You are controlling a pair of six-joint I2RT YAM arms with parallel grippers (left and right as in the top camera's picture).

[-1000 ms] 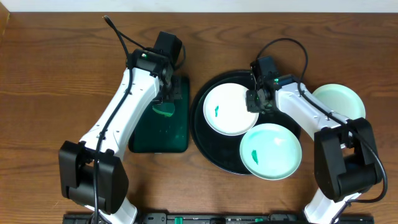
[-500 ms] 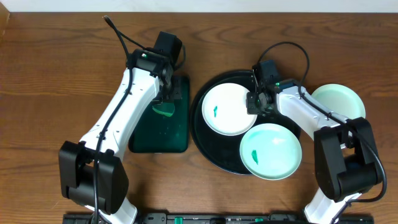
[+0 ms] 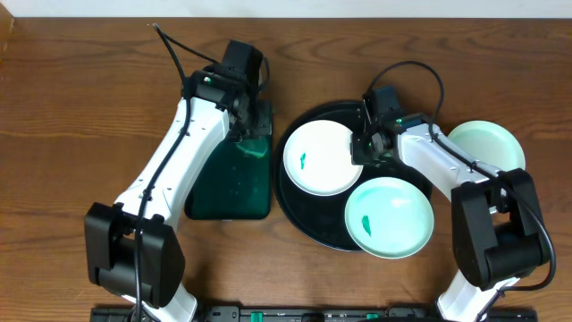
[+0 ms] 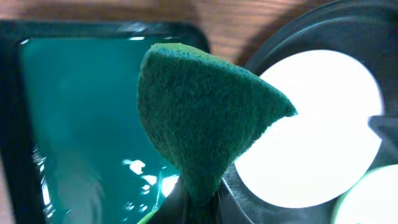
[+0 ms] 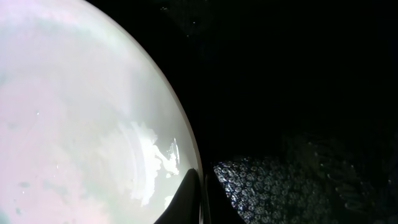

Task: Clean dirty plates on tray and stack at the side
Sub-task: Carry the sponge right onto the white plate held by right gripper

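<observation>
The left gripper (image 4: 200, 210) is closed on the upper tip of a green scouring sponge (image 4: 199, 115). The sponge hangs down from the jaws, its wide end lowest. This gripper hangs over the far end of the dark green rectangular tray (image 3: 228, 192), which has a wet, glossy floor and sits just left of the round black tray (image 3: 299, 207).

The right gripper (image 5: 199, 190) is closed down to a narrow slit, pinching the right rim of the white plate (image 3: 320, 157). In the right wrist view the rim runs straight into the gap between the two fingertips.

Plate positions:
- The white plate lies on the far-left part of the black tray and carries a small green smear left of centre.
- The mint plate (image 3: 390, 217) lies on the near-right part of the black tray, overhanging its rim, with a green smear on its left half.
- The second mint plate (image 3: 490, 143) lies off the tray on the wooden table (image 3: 71, 107), partly hidden by the right arm.
</observation>
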